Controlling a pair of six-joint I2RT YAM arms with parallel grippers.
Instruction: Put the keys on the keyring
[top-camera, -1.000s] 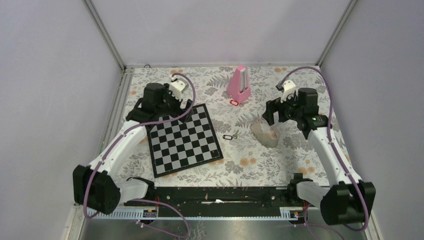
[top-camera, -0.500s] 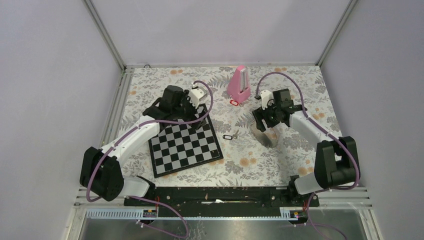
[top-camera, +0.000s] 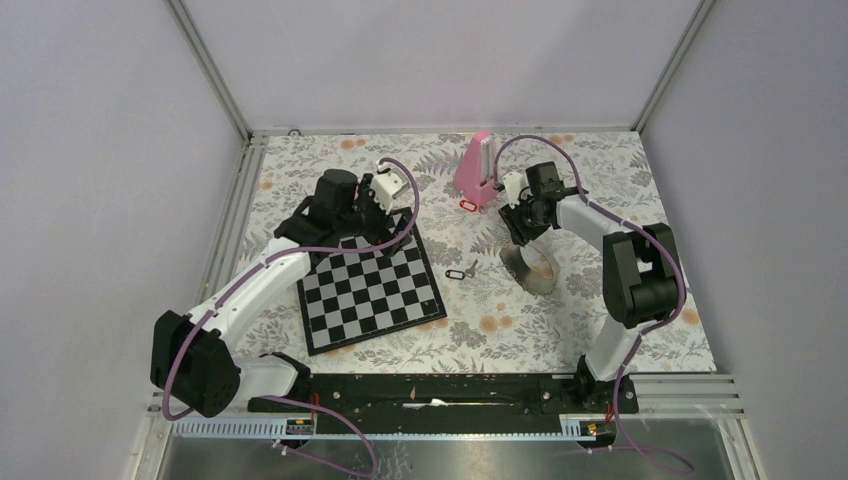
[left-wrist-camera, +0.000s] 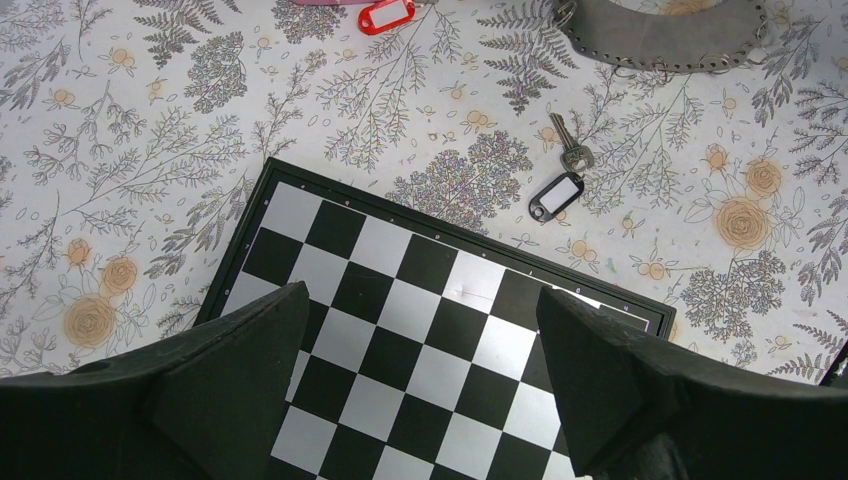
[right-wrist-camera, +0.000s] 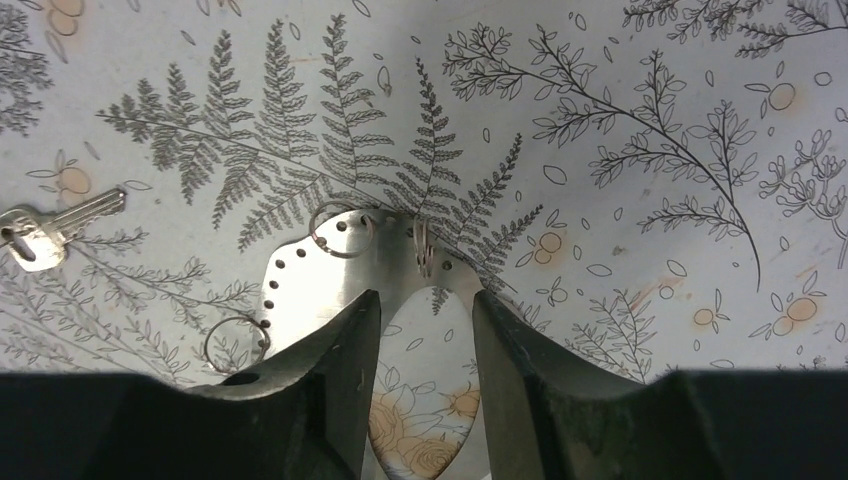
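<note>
Your right pincer (right-wrist-camera: 425, 300) hangs over the keyring (right-wrist-camera: 300, 270). Its fingers are parted by a narrow gap, with the loop's opening showing between them. Nothing is visibly clamped, and contact cannot be confirmed.

Your left pincer (left-wrist-camera: 420, 298) is spread wide and empty. The silver key (left-wrist-camera: 568, 150) lies ahead of it to the right and the red-headed key (left-wrist-camera: 385, 15) lies far ahead, both on the table (left-wrist-camera: 130, 130).

Risk: closing now may flatten or tip the flexible band, or snag its small rings (right-wrist-camera: 338, 232).

No writing is legible. The black tag (left-wrist-camera: 557, 193) shows a blank insert.
</note>
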